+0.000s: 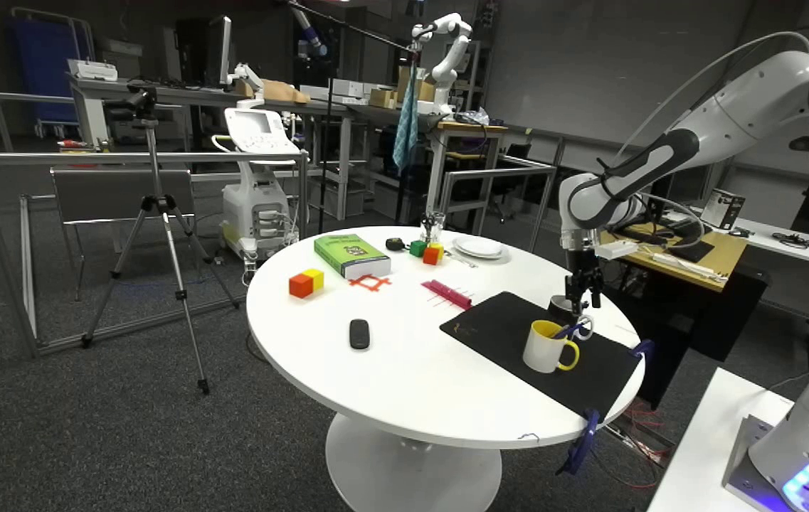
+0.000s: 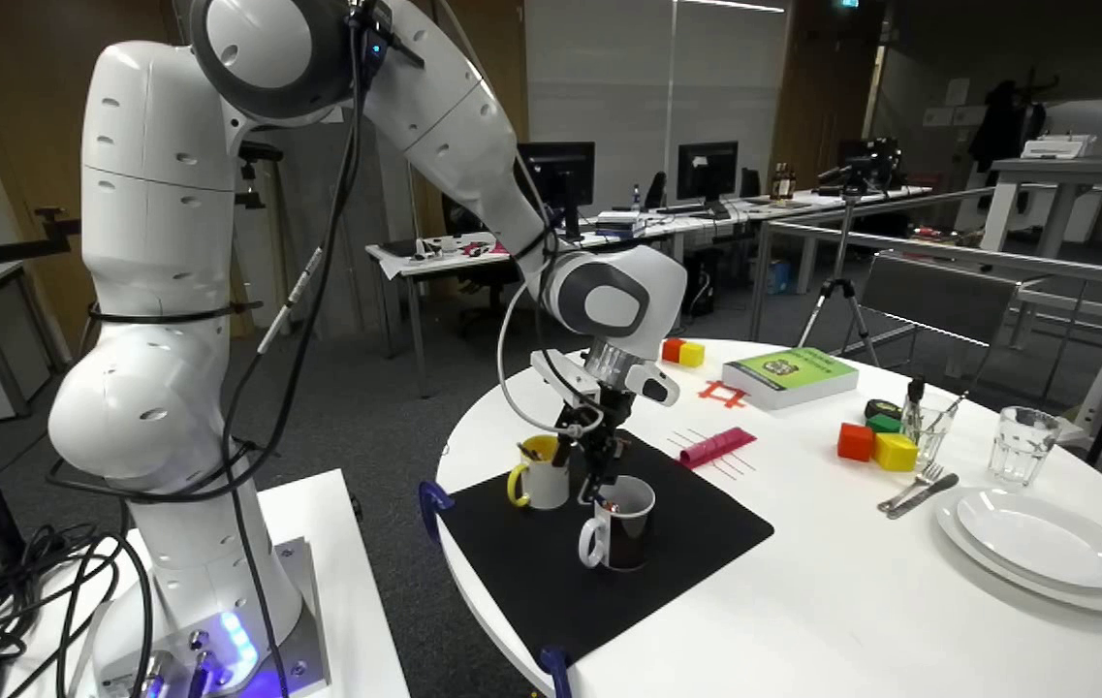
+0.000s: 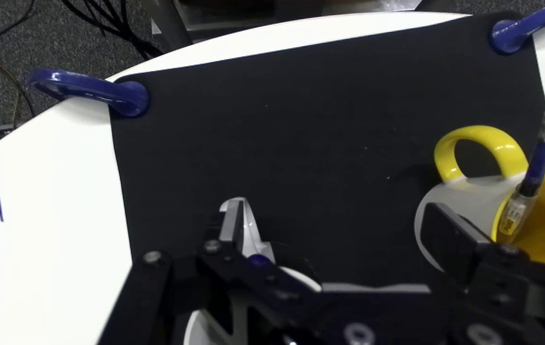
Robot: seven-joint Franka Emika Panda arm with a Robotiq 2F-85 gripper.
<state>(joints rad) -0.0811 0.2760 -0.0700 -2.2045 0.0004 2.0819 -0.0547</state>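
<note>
Yellow-lined mug (image 1: 539,348), pencil (image 3: 538,167) inside, and dark white-handled mug (image 2: 630,535), both upright on black mat (image 2: 696,538).

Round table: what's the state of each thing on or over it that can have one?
Gripper: open, holding nothing
Yellow-handled mug: upright
Pencil: leaning in that mug
Dark mug: upright, contents unclear
Black mat: lying flat
Blue clamps: fastened at the mat's corners
Green book: closed, lying flat
Tool glass: upright, utensils standing in it
Clear glass: upright
Plates: stacked
Fork and knife: lying side by side
Cubes: in two groups
</note>
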